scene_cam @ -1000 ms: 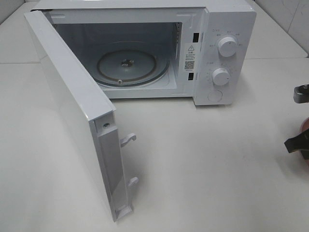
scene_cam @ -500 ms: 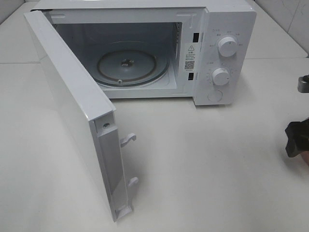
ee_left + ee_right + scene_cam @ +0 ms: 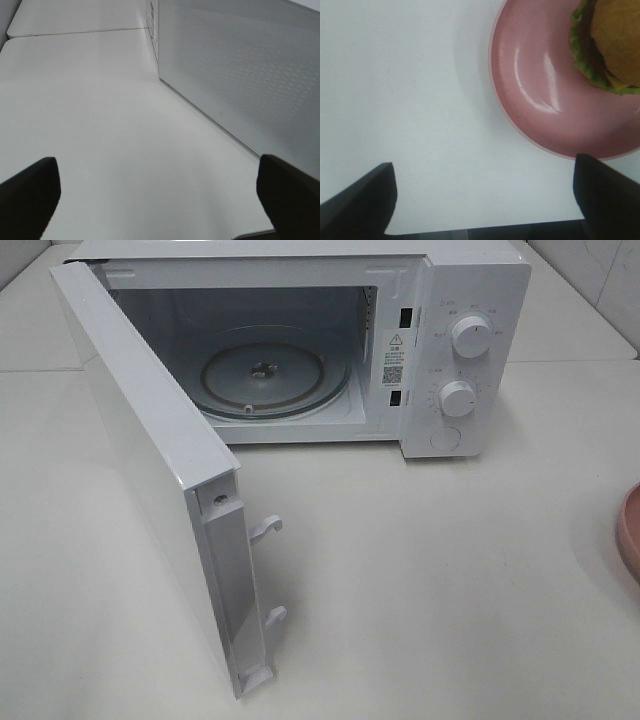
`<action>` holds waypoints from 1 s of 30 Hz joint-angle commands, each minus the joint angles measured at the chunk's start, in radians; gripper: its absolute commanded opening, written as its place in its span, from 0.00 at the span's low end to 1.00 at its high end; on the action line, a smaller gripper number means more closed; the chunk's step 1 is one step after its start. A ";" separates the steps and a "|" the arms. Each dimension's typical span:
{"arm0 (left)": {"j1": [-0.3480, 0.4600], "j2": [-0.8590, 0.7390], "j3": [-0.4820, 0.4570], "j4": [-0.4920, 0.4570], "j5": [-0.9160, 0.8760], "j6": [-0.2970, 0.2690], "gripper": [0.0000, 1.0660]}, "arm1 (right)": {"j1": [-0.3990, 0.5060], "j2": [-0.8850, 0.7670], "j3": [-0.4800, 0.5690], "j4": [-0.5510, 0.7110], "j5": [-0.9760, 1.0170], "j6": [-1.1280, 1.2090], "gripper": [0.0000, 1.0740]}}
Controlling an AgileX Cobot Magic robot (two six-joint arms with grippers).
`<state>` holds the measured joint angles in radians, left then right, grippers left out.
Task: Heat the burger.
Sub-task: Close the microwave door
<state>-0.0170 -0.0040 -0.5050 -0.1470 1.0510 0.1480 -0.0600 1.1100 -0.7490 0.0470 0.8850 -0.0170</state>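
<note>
The burger [image 3: 615, 40], an orange-brown bun over green lettuce, sits on a round pink plate [image 3: 540, 90] in the right wrist view. My right gripper [image 3: 485, 200] is open and empty above the table, beside the plate's rim. Only the plate's edge [image 3: 631, 530] shows at the far right of the high view; the burger is out of view there. The white microwave [image 3: 470, 300] stands at the back with its door [image 3: 140, 440] swung wide open and a bare glass turntable [image 3: 265, 375] inside. My left gripper [image 3: 155, 200] is open and empty beside the door's mesh panel [image 3: 240, 75].
The open door juts far forward on the left, with two latch hooks [image 3: 265, 530] on its free edge. Two knobs [image 3: 470, 335] are on the microwave's right panel. White table [image 3: 420, 590] lies between the microwave and the plate.
My right gripper has drawn back out of the high view to the right. The pink plate's edge, which it hid before, now shows there.
</note>
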 commanded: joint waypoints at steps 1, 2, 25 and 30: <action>-0.004 -0.017 0.002 -0.006 -0.012 -0.006 0.96 | -0.001 -0.116 -0.001 0.003 0.060 0.025 0.85; -0.004 -0.017 0.002 -0.006 -0.012 -0.006 0.96 | -0.001 -0.209 0.001 0.004 0.080 0.029 0.85; -0.004 -0.017 0.002 -0.006 -0.012 -0.006 0.96 | -0.001 -0.929 0.109 -0.180 0.240 0.112 0.85; -0.004 -0.017 0.002 -0.006 -0.012 -0.006 0.96 | -0.001 -1.058 0.111 -0.184 0.257 0.104 0.85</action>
<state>-0.0170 -0.0040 -0.5050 -0.1470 1.0510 0.1480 -0.0600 0.1080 -0.6420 -0.1220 1.1310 0.1030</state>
